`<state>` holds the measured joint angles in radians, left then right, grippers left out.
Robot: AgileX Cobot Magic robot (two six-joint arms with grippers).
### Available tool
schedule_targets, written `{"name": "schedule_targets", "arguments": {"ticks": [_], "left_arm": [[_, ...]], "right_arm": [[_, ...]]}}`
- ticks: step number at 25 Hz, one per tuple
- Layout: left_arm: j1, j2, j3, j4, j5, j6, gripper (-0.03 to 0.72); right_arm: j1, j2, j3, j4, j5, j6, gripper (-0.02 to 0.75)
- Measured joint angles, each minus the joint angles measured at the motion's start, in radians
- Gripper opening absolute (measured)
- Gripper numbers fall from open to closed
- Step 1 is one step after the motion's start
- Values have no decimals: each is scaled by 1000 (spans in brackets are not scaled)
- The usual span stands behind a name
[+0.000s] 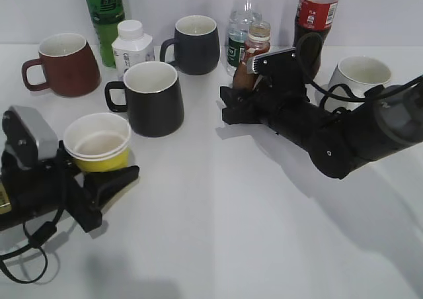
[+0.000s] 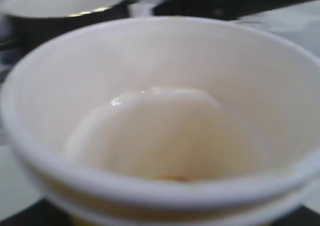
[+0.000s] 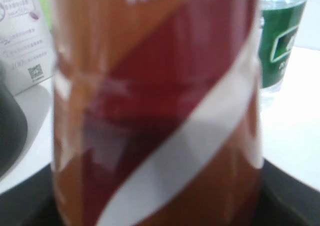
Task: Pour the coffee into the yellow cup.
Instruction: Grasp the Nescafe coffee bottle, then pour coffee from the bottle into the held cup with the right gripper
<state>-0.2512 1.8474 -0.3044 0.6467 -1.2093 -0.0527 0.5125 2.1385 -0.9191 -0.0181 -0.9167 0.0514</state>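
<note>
Coffee bottle (image 1: 254, 55) stands gripped in right hand (image 1: 239, 99); left hand (image 1: 106, 180) holds yellow cup (image 1: 99, 142).

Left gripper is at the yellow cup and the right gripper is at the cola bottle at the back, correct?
Not quite. The right gripper is at the small brown coffee bottle, not the cola bottle behind it; the exterior view shows this. The left gripper is at the yellow cup, as you said.

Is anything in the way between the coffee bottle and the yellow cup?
Partly. The black mug stands close to the straight path from the coffee bottle to the yellow cup. Otherwise only bare table lies between them.
</note>
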Motion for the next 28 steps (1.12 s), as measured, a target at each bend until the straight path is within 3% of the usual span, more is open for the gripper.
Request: {"name": "schedule_targets", "arguments": {"ticks": [8,14,18,28], "left_arm": [[-124,0,-81,27,1,-6,436],[-207,0,-192,11,59,-82,436],[-218,0,-234,5,92,-92,435],[-224,21,-251,12,149,-100,435]], "right_arm": [[0,-25,0,-50,42,-94,503],[0,-164,1,-232,116,-184,503],[0,-244,1,-358,175,-249,503],[0,-274,1,-498,317,-516,503]]}}
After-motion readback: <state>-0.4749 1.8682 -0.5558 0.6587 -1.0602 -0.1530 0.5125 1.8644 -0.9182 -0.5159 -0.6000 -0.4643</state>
